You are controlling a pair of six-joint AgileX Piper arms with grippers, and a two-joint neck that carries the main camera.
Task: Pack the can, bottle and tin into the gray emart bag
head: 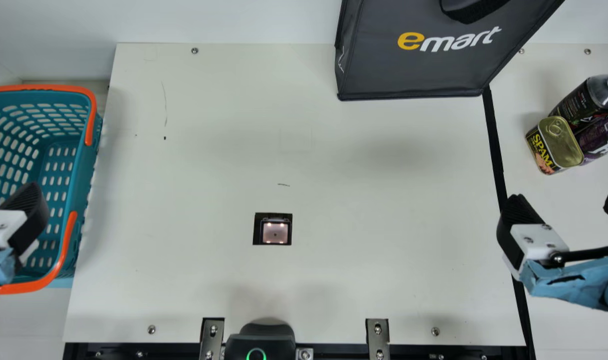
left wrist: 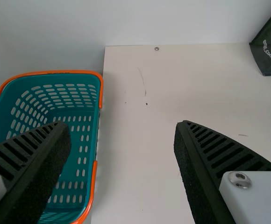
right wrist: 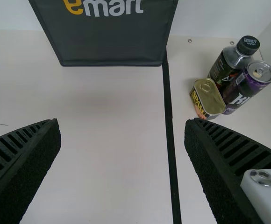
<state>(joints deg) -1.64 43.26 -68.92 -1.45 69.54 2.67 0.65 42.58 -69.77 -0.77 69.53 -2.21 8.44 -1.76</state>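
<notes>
Past the black strip (right wrist: 168, 93), tin (right wrist: 206, 99), bottle (right wrist: 228, 66) and can (right wrist: 247, 85) stand crowded together, right of the bag (head: 409, 70). Left gripper (left wrist: 122, 125) and right gripper (right wrist: 122, 122) hang with fingers apart, holding nothing. A finger forced into that tight cluster could topple the bottle or can.

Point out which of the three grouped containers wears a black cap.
The bottle, clear at the shoulder, behind the tin; that tin and the purple can have bare metal tops instead.

Beyond the black-ribbed right claw (head: 564, 202), we identify a purple can (head: 603, 133), gold-lidded tin (head: 560, 142) and gray bag (head: 414, 75); near the left claw (head: 29, 212), a teal, orange-trimmed basket (head: 83, 170).
</notes>
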